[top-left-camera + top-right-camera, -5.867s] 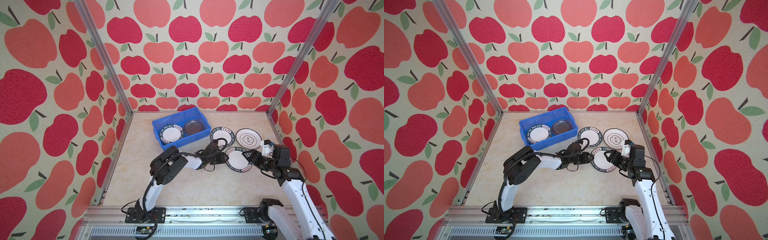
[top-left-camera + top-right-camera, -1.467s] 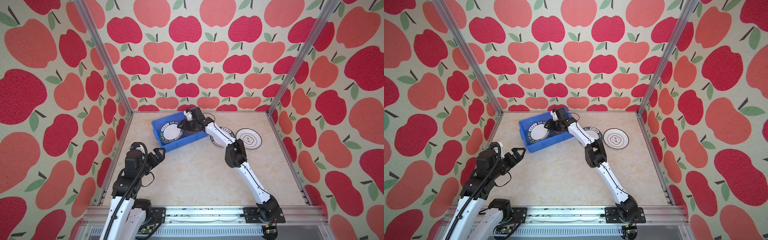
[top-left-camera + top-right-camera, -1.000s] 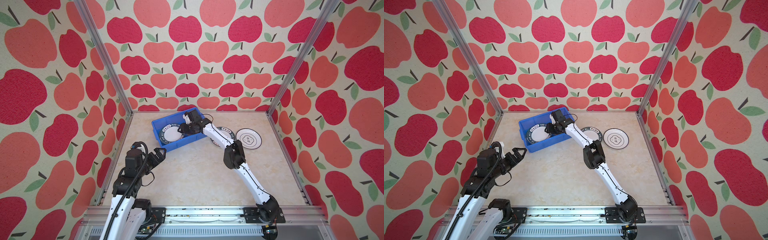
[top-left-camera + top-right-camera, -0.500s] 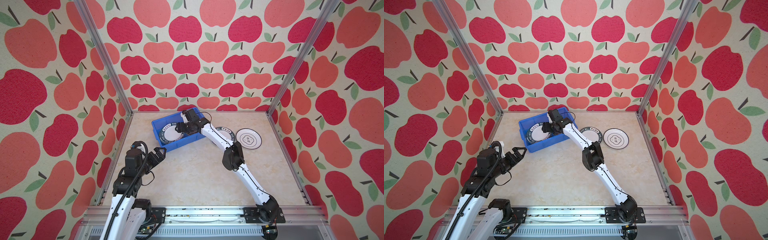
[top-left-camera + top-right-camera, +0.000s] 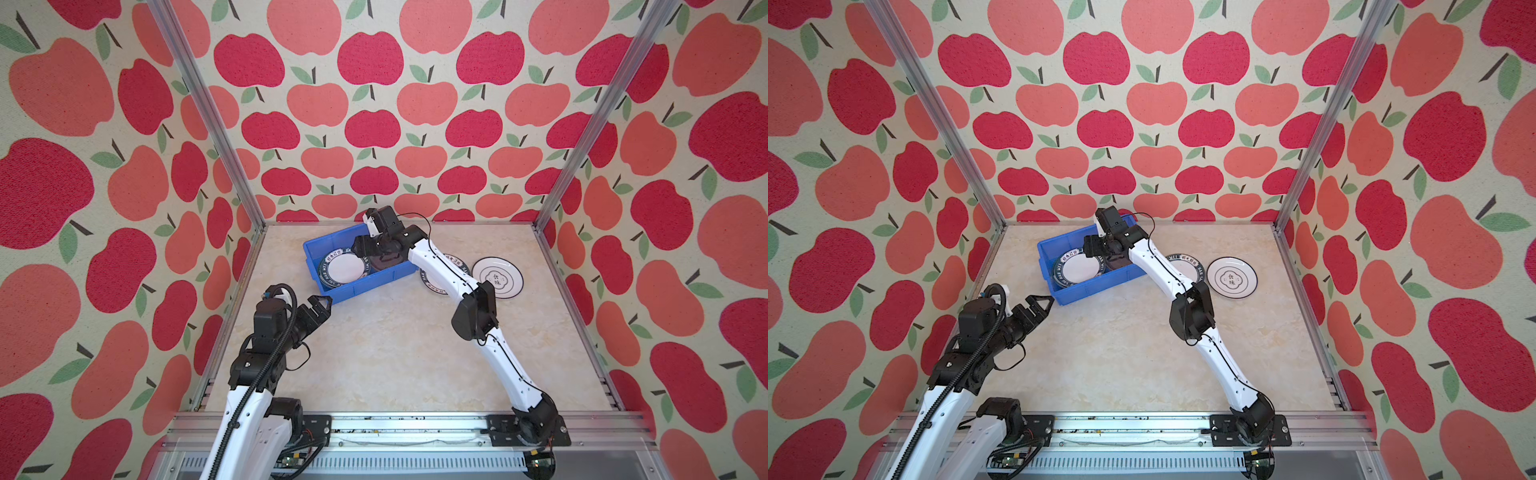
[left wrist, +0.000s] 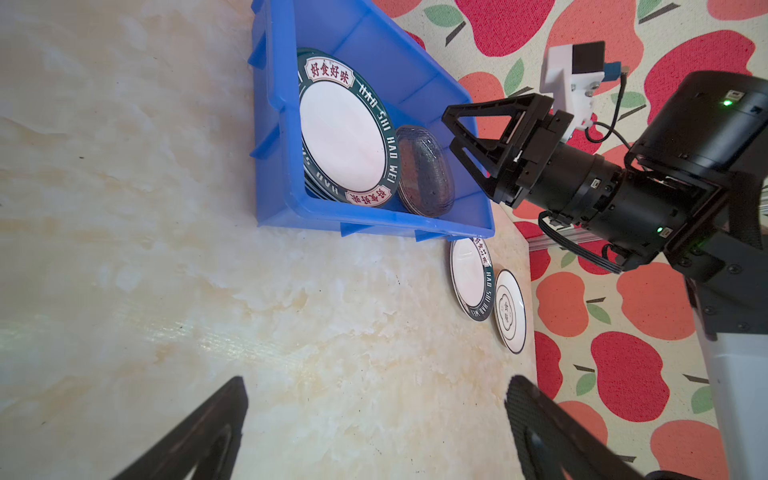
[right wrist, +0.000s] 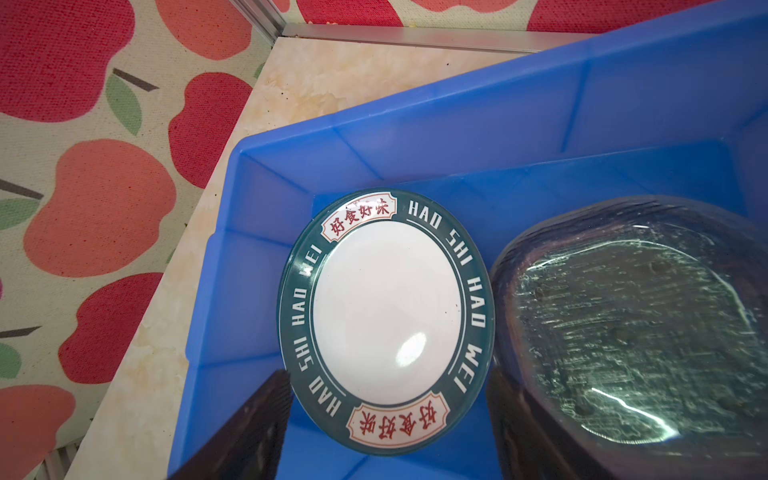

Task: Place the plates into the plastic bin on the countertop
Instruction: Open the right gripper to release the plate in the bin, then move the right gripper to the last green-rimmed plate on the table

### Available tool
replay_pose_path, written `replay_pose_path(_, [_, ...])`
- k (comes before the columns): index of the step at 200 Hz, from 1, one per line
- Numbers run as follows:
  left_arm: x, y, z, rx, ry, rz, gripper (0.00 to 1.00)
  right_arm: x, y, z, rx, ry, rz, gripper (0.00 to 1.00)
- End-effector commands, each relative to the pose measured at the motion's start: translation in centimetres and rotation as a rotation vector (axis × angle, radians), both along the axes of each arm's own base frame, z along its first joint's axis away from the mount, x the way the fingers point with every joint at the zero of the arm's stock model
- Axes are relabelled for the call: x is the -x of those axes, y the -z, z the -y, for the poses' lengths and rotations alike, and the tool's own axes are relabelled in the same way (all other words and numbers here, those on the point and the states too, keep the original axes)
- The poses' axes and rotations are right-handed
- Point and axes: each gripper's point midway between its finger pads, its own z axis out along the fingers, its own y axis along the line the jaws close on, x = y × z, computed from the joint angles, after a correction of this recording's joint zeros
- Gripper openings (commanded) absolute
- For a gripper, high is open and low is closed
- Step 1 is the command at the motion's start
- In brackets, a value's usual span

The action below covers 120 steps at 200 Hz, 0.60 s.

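**Fingers parted and empty above the loaded bin**

Fingers (image 7: 249, 432) of the right gripper (image 6: 451, 129) stand apart with nothing between them, poised over the blue bin (image 5: 361, 291) at the far side of the countertop (image 5: 395, 353), left of centre. Directly beneath them a stack of green-rimmed plates (image 7: 386, 316) lies in the bin's left half. A stack of glass plates (image 7: 631, 332) fills the right half, the two stacks meeting at their rims. The left gripper (image 5: 319, 303), spread wide and holding nothing, hovers by the bin's near-left corner.

Two plates remain outside the bin: a lone green-rimmed plate (image 6: 469, 282) just beside its right wall, and a black-ringed plate (image 5: 497, 277) farther right. Both lie flat, to the right of the right gripper's fingers and slightly nearer. Being round, neither offers a long axis, so a grasp would probably have to take a rim. The right arm is judged the nearer one: its forearm passes over the lone green-rimmed plate, while the left gripper is well apart from both.

Hidden or uncertain: in both top views that forearm covers most of the lone green-rimmed plate, and the right gripper masks part of the glass stack. The number of plates in each stack cannot be counted. Whether the two outside plates touch cannot be told.
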Motion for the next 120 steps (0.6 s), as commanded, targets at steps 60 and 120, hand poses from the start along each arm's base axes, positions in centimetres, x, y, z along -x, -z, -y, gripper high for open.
replay_pose_path(60, [-0.1,-2.3,3.9,-0.007,0.160,0.121,0.99,4.6,-6.7,5.2,-0.069,-0.029,0.043,0.72])
replay_pose_path(120, [-1.3,-1.6,8.6,-0.050,0.260,0.166,0.99,9.3,-7.2,17.1,-0.164,0.110,-0.002,0.71])
